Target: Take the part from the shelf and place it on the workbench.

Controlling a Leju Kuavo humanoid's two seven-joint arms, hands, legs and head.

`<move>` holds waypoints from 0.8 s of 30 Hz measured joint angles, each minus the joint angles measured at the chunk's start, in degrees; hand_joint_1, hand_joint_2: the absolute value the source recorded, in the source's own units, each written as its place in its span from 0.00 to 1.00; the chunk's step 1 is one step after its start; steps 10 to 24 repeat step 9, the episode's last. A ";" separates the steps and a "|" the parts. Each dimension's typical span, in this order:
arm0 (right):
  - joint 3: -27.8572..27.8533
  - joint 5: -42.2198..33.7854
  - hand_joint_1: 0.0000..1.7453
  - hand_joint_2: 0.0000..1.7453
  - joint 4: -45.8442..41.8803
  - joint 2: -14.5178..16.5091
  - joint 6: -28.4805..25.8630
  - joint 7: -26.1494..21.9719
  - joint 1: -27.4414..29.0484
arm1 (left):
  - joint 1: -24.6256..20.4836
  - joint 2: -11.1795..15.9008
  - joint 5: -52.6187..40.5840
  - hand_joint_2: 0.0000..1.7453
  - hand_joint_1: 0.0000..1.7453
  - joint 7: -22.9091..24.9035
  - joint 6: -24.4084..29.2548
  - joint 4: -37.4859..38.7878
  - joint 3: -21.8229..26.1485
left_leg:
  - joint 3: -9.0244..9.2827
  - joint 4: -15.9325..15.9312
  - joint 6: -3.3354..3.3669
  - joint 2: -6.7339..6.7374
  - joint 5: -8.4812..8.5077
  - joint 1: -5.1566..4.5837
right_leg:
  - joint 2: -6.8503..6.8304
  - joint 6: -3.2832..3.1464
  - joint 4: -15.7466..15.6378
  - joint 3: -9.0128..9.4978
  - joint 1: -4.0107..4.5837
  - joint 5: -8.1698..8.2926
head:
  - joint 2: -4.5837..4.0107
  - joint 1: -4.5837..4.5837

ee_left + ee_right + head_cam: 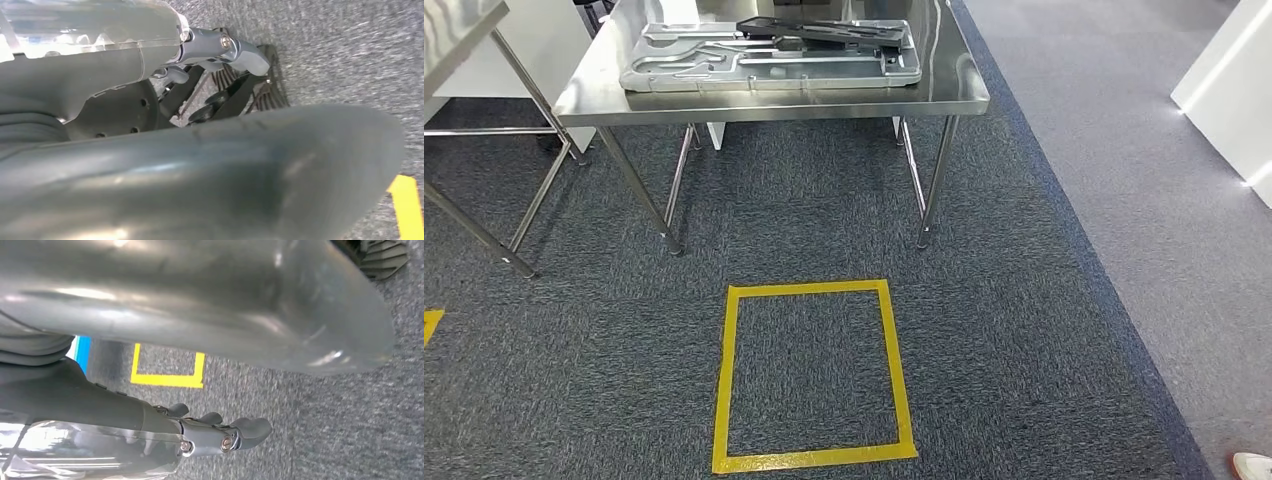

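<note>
A steel workbench [774,101] stands ahead of me in the head view. On it lies a large flat silver part [724,66] with a black part [824,32] resting across its far side. My left hand [220,55] hangs over grey carpet, its thumb out and nothing in it. At my other side my right hand [225,432] also hangs over the carpet, fingers stretched out and apart, holding nothing.
A yellow tape square [724,380] marks the carpet in front of the workbench. A second steel table [464,25] stands at the far left, white cabinets [1224,80] at the right. A person's white shoe [1254,465] shows at the bottom right corner.
</note>
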 joint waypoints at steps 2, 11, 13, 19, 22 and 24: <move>0.03 0.22 0.00 0.00 0.05 0.04 0.06 0.13 0.01 | 0.11 0.04 0.00 0.00 0.00 0.00 0.02 0.00 0.00 | -1.33 3.58 -0.70 -0.57 -4.70 0.36 | -0.20 -0.58 -0.19 -1.56 -0.30 1.66 | 0.00 -0.01; 0.77 1.10 0.00 0.33 0.06 0.03 0.42 0.27 0.17 | 0.25 -0.02 0.00 0.67 0.00 -0.28 0.35 0.00 -0.03 | 0.32 14.88 -2.53 -0.81 -4.66 2.03 | -0.21 0.39 1.21 -8.87 -0.76 6.04 | 0.00 -0.02; 0.77 1.10 0.00 0.33 0.06 0.03 0.42 0.27 0.17 | 0.25 -0.02 0.00 0.67 0.00 -0.28 0.35 0.00 -0.03 | 0.32 14.88 -2.53 -0.81 -4.66 2.03 | -0.21 0.39 1.21 -8.87 -0.76 6.04 | 0.00 -0.02; 0.77 1.10 0.00 0.33 0.06 0.03 0.42 0.27 0.17 | 0.25 -0.02 0.00 0.67 0.00 -0.28 0.35 0.00 -0.03 | 0.32 14.88 -2.53 -0.81 -4.66 2.03 | -0.21 0.39 1.21 -8.87 -0.76 6.04 | 0.00 -0.02; 0.77 1.10 0.00 0.33 0.06 0.03 0.42 0.27 0.17 | 0.25 -0.02 0.00 0.67 0.00 -0.28 0.35 0.00 -0.03 | 0.32 14.88 -2.53 -0.81 -4.66 2.03 | -0.21 0.39 1.21 -8.87 -0.76 6.04 | 0.00 -0.02; 0.77 1.10 0.00 0.33 0.06 0.03 0.42 0.27 0.17 | 0.25 -0.02 0.00 0.67 0.00 -0.28 0.35 0.00 -0.03 | 0.32 14.88 -2.53 -0.81 -4.66 2.03 | -0.21 0.39 1.21 -8.87 -0.76 6.04 | 0.00 -0.02</move>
